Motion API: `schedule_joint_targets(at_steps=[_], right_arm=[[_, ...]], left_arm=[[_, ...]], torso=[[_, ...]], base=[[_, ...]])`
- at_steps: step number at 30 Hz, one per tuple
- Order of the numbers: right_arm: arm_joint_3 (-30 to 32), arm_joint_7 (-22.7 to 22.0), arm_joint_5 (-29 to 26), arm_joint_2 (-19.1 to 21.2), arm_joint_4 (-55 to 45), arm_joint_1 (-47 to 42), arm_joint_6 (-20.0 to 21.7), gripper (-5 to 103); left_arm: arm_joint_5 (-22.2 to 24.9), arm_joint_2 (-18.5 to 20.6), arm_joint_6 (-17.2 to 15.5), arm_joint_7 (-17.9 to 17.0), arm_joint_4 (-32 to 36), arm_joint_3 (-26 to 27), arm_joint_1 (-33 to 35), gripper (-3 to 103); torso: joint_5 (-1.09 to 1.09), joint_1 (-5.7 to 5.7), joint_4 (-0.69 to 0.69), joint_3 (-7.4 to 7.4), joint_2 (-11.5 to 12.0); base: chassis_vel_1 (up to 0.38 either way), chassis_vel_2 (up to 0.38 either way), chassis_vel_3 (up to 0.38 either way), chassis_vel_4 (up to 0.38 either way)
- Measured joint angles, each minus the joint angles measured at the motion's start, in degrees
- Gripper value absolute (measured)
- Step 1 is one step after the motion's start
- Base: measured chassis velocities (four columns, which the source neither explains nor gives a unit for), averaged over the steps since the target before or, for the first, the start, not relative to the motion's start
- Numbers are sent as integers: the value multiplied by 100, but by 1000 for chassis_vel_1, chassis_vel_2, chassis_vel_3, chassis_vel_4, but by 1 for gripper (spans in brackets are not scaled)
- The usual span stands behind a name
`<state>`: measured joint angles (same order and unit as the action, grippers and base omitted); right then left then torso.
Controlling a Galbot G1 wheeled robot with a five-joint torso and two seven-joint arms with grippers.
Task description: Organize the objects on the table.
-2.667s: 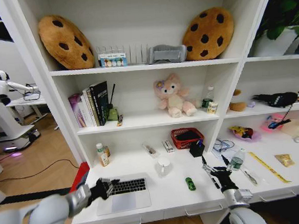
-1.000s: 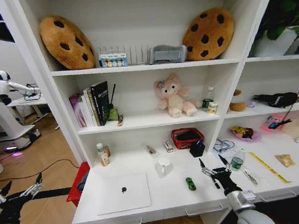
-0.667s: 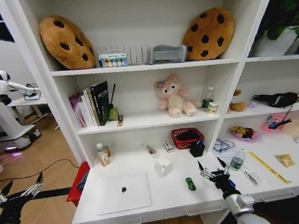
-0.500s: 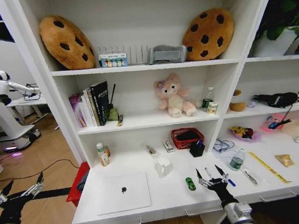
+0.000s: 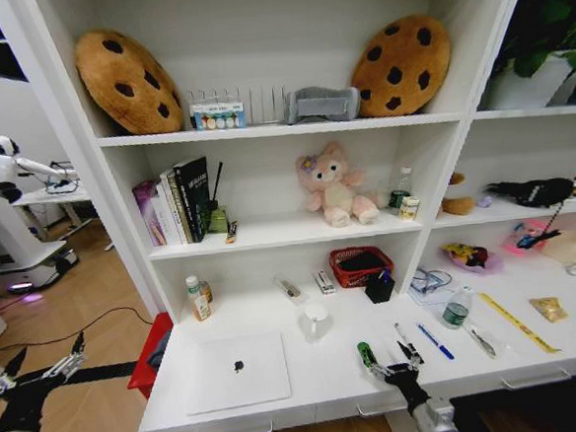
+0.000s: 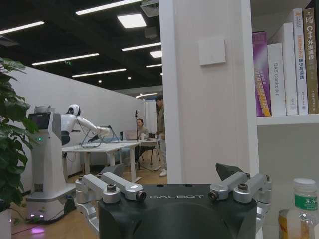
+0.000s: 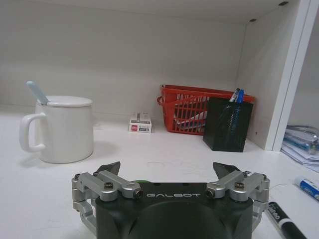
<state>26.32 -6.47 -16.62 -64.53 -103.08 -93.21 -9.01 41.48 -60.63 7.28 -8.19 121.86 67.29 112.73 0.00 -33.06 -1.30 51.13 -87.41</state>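
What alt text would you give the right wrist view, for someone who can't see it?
The open right gripper hovers low over the white table, a sliver of green toy car between its fingers. Beyond stand a lidded white mug, a red basket and a black pen holder; black and blue pens lie beside the gripper.

The tiny green toy car (image 7: 142, 181) is almost wholly hidden behind the right tool (image 7: 167, 169), a sliver showing between its spread fingers. The black pen (image 7: 284, 219) beside it is cut off by the frame's edge. The left tool (image 5: 37, 370), off the tabletop's left edge, is plainly open in the head view.
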Motion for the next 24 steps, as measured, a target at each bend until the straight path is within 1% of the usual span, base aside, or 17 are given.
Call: schedule_joint_targets(at_steps=[11,17,23,24], right_arm=[[-441,-32,158,-82,412,460,121,100],[-521,-34,152,-38,503,531,149,100],[-609,-35,23,-78,552,604,246,100],[-623,-35,21,-89,576,613,254,102]], left_arm=[[-1,3,-2,2,0,-2,0,100],[-1,3,-2,2,0,-2,0,100],[-1,3,-2,2,0,-2,0,100],[-1,3,-2,2,0,-2,0,100]], torso=[[0,0,0,0,0],[0,0,0,0,0],[0,0,0,0,0],[0,0,0,0,0]], base=[[0,0,0,0],[0,0,0,0],[0,0,0,0],[0,0,0,0]])
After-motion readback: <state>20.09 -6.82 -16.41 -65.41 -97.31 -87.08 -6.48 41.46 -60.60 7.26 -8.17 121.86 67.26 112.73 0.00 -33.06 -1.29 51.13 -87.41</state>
